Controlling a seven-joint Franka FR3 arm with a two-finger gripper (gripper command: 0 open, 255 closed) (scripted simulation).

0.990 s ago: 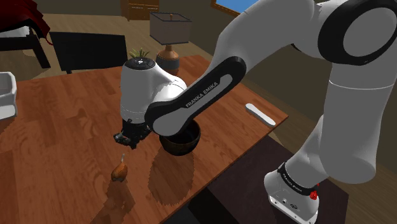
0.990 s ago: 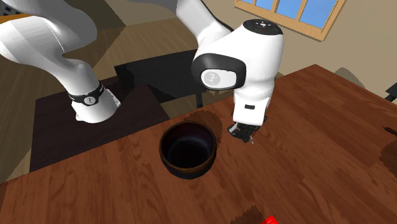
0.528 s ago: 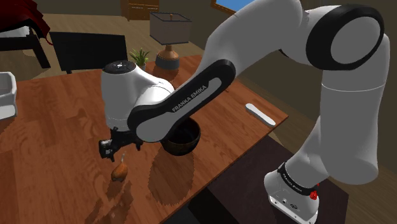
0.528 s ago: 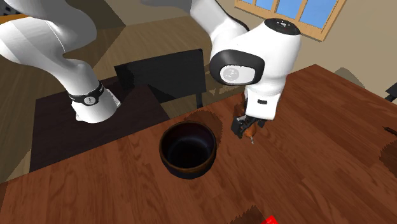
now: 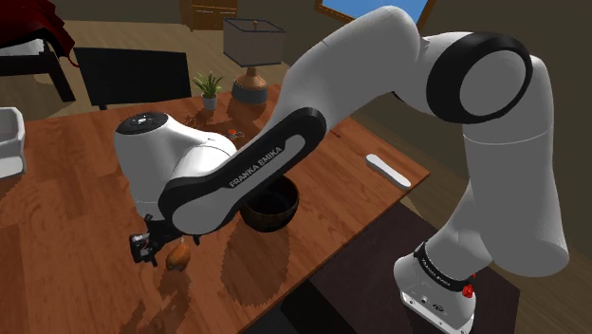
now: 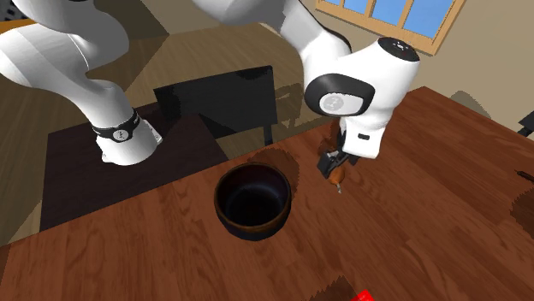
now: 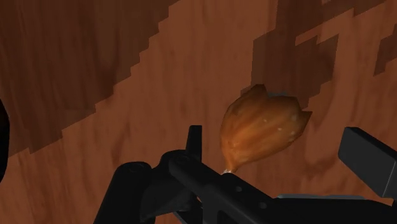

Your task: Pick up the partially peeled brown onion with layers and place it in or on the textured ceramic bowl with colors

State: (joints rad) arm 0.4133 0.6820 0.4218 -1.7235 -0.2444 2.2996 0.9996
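Observation:
A brown onion (image 5: 177,256) with a pointed, peeling top lies on the wooden table (image 5: 85,218), toward the shoulder view's left of a dark round bowl (image 5: 268,206). My black gripper (image 5: 155,250) hangs low right at the onion. In the wrist view the onion (image 7: 264,127) sits between the two fingers of the gripper (image 7: 280,149), which stand apart and touch neither side of it. From the second exterior view the onion (image 6: 335,174) shows just under the gripper (image 6: 330,162), to the right of the bowl (image 6: 252,201), whose hollow is dark and holds nothing.
A flat white object (image 5: 387,171) lies near the table's right edge. A lamp (image 5: 251,47) and a small potted plant (image 5: 207,90) stand on the table near its far edge, and a dark chair (image 5: 133,76) behind it. A white item (image 5: 9,142) sits at far left; something red (image 6: 364,296) by the edge.
The hand has swung toward the shoulder view's left, away from the bowl, and come down over the onion. Its fingers still stand apart.

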